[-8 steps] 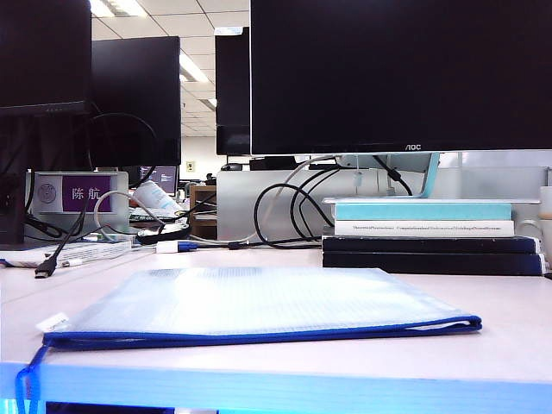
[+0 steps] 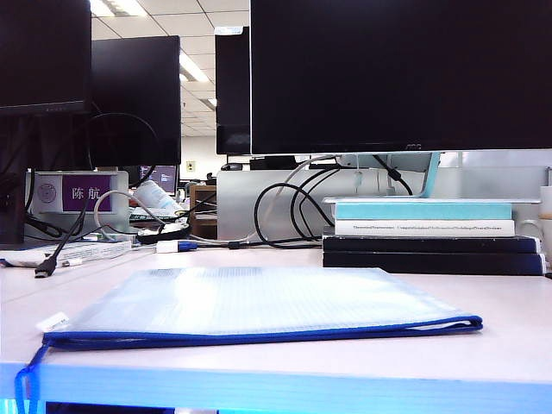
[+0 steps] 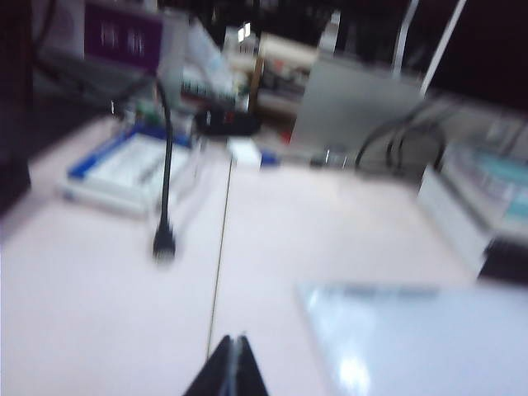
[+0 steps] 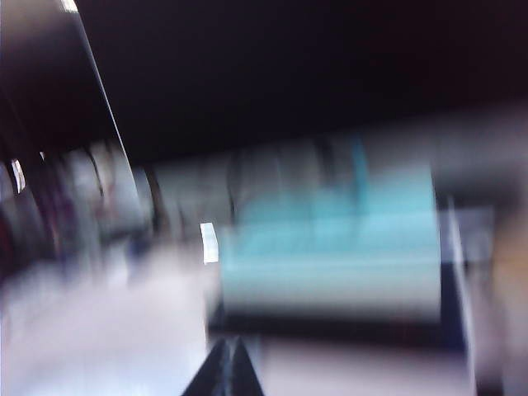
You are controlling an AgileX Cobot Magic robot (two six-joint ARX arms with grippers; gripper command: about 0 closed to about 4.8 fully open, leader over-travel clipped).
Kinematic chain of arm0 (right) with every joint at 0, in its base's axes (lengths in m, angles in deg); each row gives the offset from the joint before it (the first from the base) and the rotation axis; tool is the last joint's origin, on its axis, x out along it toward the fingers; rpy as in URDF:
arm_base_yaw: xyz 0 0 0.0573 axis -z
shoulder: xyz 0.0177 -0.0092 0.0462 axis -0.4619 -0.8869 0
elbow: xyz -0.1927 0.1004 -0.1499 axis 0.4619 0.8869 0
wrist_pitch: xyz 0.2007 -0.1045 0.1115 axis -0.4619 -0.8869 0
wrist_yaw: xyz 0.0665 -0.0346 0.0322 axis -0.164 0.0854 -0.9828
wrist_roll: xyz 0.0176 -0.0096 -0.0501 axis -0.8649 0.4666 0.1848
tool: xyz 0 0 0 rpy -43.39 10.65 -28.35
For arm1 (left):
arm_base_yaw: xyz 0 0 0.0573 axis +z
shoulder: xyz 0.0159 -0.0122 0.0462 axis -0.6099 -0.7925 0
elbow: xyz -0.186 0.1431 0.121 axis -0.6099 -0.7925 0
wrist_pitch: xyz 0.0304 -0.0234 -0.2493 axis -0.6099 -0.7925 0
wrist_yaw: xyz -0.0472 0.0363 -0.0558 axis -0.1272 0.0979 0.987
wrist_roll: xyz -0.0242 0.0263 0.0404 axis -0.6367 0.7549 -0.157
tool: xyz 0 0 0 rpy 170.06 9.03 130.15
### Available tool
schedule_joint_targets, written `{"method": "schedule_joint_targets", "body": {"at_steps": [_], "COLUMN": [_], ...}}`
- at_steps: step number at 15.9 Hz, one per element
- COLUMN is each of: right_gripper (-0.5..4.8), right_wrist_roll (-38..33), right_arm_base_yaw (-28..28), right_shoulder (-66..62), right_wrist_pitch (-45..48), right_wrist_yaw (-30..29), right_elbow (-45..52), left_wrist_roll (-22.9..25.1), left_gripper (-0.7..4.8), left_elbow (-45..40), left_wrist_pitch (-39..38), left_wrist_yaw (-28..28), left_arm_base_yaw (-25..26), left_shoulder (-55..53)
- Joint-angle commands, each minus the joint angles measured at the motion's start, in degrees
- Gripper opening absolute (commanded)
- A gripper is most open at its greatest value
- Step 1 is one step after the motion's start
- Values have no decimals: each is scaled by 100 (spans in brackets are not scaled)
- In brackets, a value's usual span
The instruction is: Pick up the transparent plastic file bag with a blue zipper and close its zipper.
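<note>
The file bag (image 2: pixel 259 304) is laid flat on the pale bench (image 2: pixel 509 319), close to the bench's front edge. The zipper (image 2: pixel 259 336) is seen as a blue strip along the bag's near long edge, and a blue pull cord (image 2: pixel 24 384) is hung over the front edge at the bag's left corner. A small white tag (image 2: pixel 52 323) is set at that same corner. Bare bench is left open to the right of the bag and behind it.

Behind the bag on the right, a stack of books (image 2: pixel 431 235) is placed under a large dark monitor (image 2: pixel 397 73). Black cables (image 2: pixel 289 211) are looped in the middle, and a loose black cable end (image 2: pixel 45 269) is rested at the left.

In the left wrist view the left gripper (image 3: pixel 232 369) is shown with its tips pressed together, empty, above bare bench beside a corner of the bag (image 3: pixel 421 338). In the right wrist view, heavily blurred, the right gripper (image 4: pixel 230 369) is likewise shown closed and empty, facing the teal book (image 4: pixel 330 247). Neither arm is seen in the exterior view.
</note>
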Motion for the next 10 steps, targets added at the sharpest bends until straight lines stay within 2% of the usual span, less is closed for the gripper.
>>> {"method": "schedule_joint_targets", "body": {"at_steps": [1, 2, 4, 5, 6, 10], "right_gripper": [-2, -2, -2, -2, -2, -1], "right_wrist_roll": [-39, -39, -39, -33, 291, 1650], "right_arm_base_yaw": [4, 2, 0, -2, -4, -111], "right_shoulder": [-13, -118, -658, -1362, -2253, -4234], "right_wrist_pitch": [-46, -146, -129, -136, -221, -1386], "right_wrist_yaw": [671, 793, 796, 680, 345, -662], "right_elbow": [-334, -435, -614, -916, -1405, -3108], "left_wrist_roll": [-37, -33, 269, 765, 1473, 3134], "left_gripper": [-6, -6, -6, -6, -6, -6], "left_elbow": [763, 1104, 1738, 2175, 2586, 3239], "left_wrist_pitch": [-166, -247, -420, -715, -1084, -2033], "left_wrist_yaw": [-188, -262, -199, -96, 28, 1075], "left_arm_base_yaw": [-2, -2, -2, -2, -2, -7], "left_shoulder": [-24, -76, -452, -861, -1355, -2074]}}
